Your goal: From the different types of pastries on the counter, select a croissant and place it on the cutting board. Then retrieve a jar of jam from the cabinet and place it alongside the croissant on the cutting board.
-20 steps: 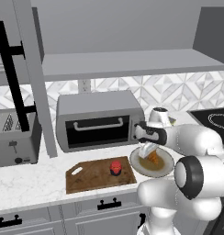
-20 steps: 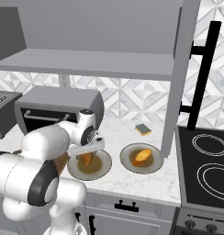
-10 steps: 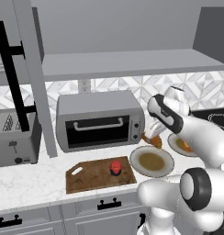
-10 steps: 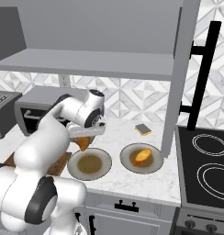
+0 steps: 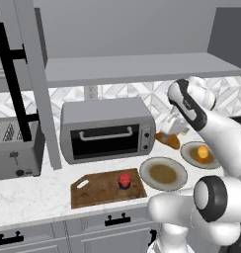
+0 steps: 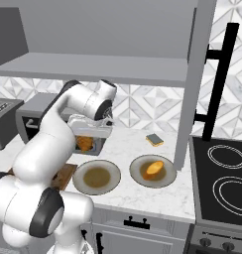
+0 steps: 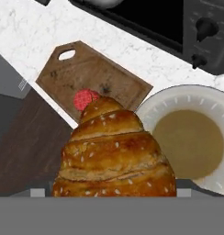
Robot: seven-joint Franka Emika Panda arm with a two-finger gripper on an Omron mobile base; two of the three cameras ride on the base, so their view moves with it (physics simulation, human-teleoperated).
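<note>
Croissant clamped between the jaws of the gripper, jaws spread wide across the pastry's width, ridged golden-brown body close against the hand camera with its tapered tip pointing away. Held up in the air above the counter, off its plate, just in front of the right end of the toaster oven. Seen from the right base view as a brown lump hanging under the gripper, above the left edge of the empty plate.

Below and beyond the croissant in the hand view: cutting board flat on the counter, handle hole at its far corner, jar of jam standing on it near the closer edge, partly hidden behind the croissant's tip. Empty plate just beside the board. In the left base view, jar of jam on the right half of the cutting board, well apart from the held pastry. Round bun on its own plate farther right.

Compared with a second ago: croissant lifted clear of the nearer plate, now bare; arm raised and swung back toward the oven. Jar, board and bun unmoved.
</note>
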